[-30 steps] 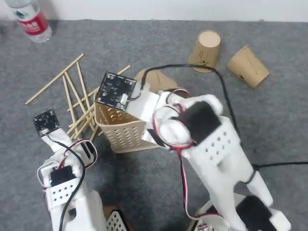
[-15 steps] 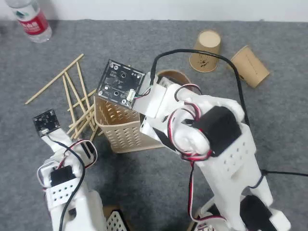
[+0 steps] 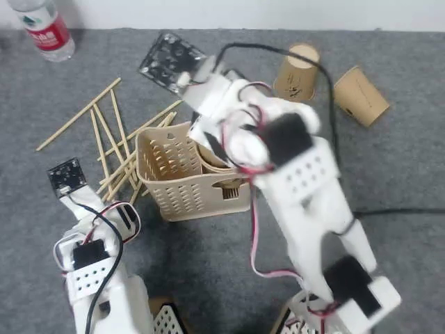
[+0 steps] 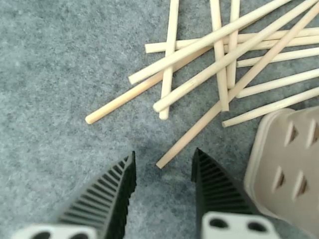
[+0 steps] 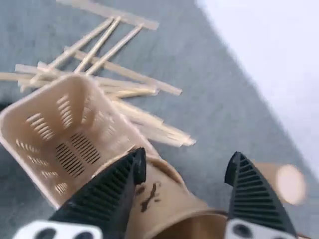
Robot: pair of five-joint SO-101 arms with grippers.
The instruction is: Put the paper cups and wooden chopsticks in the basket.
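Dropped since the earlier frame, one paper cup (image 5: 169, 209) now leans inside the basket (image 3: 182, 191); my right gripper (image 5: 185, 167) has risen clear of it, jaws apart. Two other cups (image 3: 299, 69) lie beyond on the worktop (image 3: 389, 181). My left gripper (image 4: 162, 167), jaws spread, hovers at the wooden chopsticks (image 4: 219, 55).

Place: a robotics test bench, seemingly.
Surface: grey felt mat (image 3: 403, 160) over the table.
Rig: white printed arms (image 3: 306, 188), bare wires (image 3: 253, 236), at 6 o'clock.
Backdrop: white wall (image 3: 222, 12) at 12, plastic bottle (image 3: 43, 28) at 11.
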